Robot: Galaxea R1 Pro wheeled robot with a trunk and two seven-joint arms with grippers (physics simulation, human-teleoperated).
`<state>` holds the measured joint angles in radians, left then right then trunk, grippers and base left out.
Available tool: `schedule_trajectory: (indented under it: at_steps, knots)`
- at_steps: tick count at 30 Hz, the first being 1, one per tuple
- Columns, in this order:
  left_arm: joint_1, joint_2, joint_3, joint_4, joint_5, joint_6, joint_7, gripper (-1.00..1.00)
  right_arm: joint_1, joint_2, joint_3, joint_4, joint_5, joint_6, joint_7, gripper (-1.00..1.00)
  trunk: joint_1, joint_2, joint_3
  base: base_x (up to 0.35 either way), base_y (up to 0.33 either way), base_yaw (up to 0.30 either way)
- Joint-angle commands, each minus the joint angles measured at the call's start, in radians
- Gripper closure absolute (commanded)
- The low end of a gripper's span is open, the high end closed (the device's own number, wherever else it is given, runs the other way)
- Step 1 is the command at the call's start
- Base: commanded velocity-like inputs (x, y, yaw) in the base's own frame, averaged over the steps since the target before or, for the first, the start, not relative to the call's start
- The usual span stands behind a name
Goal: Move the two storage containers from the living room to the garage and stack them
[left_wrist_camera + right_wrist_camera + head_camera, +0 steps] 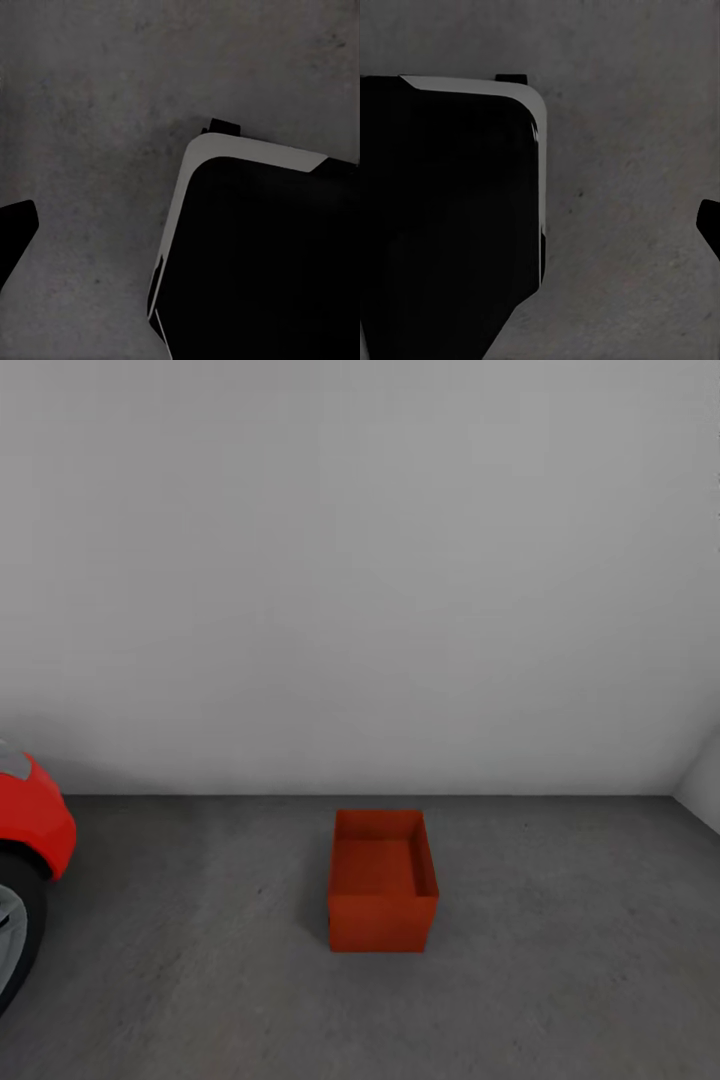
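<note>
One orange-red rectangular open-top storage container (382,882) stands upright on the dark grey rough concrete floor (560,960) of the garage, just short of the plain pale grey wall (360,560) at the far side, squarely ahead of the robot. At the left edge is the nose and front wheel of a red car (28,840), well apart from the container.

Both wrist views look down at concrete and the robot's own black, pale-edged base (255,255). A dark sliver at the picture edge in each may be a fingertip, but whether either claw is spread or pressed together I cannot tell.

This container seems placed; the second is still to be stacked on it. To do that well, the robot should approach square to the long sides, lower the second bin level and centred over the rim, and release only once it is seated.
</note>
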<state>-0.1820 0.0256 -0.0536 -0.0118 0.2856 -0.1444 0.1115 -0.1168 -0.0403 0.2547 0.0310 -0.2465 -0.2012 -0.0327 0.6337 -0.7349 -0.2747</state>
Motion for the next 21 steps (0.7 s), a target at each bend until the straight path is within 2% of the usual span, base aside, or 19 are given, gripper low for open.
schedule_trajectory:
  at_steps: [1,21]
  knots:
    - [-0.001,0.000,-0.006,0.000,0.007,-0.003,0.002,-1.00,-0.001,0.000,0.009,0.003,-0.008,-0.006,-0.001,-1.00,0.000,-0.001,0.000,0.000,0.000,0.000]
    - [-0.001,0.002,-0.005,0.000,0.006,-0.004,0.002,-1.00,-0.001,0.001,0.008,0.004,-0.008,-0.006,0.000,-1.00,0.000,-0.001,0.033,0.000,0.000,0.000]
